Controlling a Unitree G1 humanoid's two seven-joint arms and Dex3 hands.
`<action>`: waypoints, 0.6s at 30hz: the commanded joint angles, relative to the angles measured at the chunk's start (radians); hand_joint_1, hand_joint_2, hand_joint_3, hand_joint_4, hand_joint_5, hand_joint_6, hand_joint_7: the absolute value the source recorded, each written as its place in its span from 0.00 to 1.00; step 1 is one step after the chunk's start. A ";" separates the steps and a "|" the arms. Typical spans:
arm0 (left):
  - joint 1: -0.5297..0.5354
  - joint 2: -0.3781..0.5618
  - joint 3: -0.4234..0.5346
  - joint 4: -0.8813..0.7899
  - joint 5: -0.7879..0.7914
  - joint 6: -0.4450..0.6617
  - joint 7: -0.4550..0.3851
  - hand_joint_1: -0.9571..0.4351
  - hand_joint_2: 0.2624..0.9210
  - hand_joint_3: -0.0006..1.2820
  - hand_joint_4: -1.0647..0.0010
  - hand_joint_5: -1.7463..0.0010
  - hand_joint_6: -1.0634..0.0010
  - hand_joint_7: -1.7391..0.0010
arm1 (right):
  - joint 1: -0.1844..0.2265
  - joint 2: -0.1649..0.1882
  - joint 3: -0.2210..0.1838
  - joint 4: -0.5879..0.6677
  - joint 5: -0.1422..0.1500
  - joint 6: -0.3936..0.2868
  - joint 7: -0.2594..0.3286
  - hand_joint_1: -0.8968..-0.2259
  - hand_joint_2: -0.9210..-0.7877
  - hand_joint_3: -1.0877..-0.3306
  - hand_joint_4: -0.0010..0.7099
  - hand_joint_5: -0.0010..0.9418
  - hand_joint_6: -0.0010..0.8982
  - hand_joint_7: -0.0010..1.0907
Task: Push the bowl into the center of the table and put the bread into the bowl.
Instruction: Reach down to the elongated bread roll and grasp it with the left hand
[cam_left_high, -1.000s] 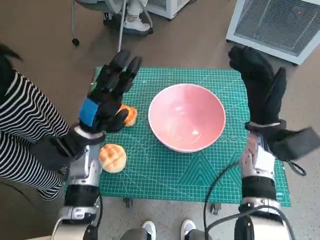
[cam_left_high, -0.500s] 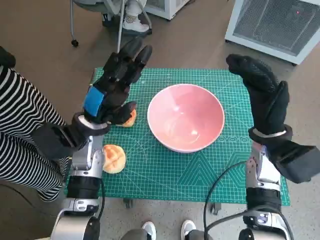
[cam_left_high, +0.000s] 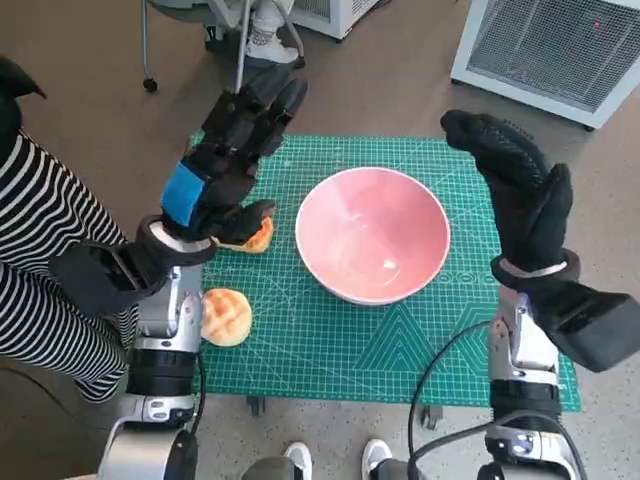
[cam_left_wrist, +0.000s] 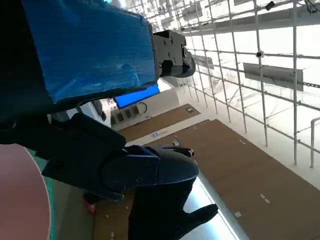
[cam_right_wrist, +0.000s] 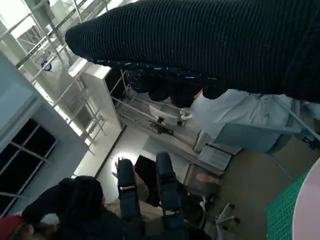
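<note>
The left hand (cam_left_high: 222, 160) is hovering with fingers spread, holding nothing, above the two bread rolls (cam_left_high: 226, 316) at the mat's left edge; the right hand (cam_left_high: 517, 180), also open-fingered, is waiting right of the pink bowl (cam_left_high: 371, 234), which is sitting mid-surface.

the table (cam_left_high: 300, 400) is small and almost wholly covered by a green cutting mat (cam_left_high: 400, 350) printed with a pale grid and angled lines. a pink bowl (cam_left_high: 372, 235) stands upright on the mat, roughly at its middle, its hollow holding nothing. two pieces of bread lie on the mat's left part: a round scored bun (cam_left_high: 226, 316) near the front left corner, well apart from the bowl, and an orange-brown bread (cam_left_high: 254, 237) farther back, just beside the bowl's left rim, partly hidden by the raised left hand (cam_left_high: 215, 180). the table stands on a brown floor (cam_left_high: 90, 100).
</note>
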 joint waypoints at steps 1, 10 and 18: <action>-0.047 0.077 0.016 0.033 0.089 -0.055 0.037 0.12 1.00 0.26 0.88 0.99 1.00 0.73 | 0.027 -0.002 0.003 0.015 0.001 0.012 -0.010 0.05 0.00 0.45 0.23 0.01 0.18 0.34; -0.206 0.283 0.001 0.315 0.281 -0.162 0.069 0.12 1.00 0.17 0.86 0.99 1.00 0.74 | 0.042 0.000 0.004 0.007 0.002 0.014 -0.014 0.06 0.00 0.44 0.24 0.01 0.17 0.35; -0.321 0.408 -0.071 0.434 0.335 0.042 -0.049 0.15 0.97 0.03 0.87 1.00 0.91 0.78 | 0.053 0.002 0.002 0.001 0.019 0.021 -0.010 0.07 0.00 0.44 0.24 0.01 0.16 0.36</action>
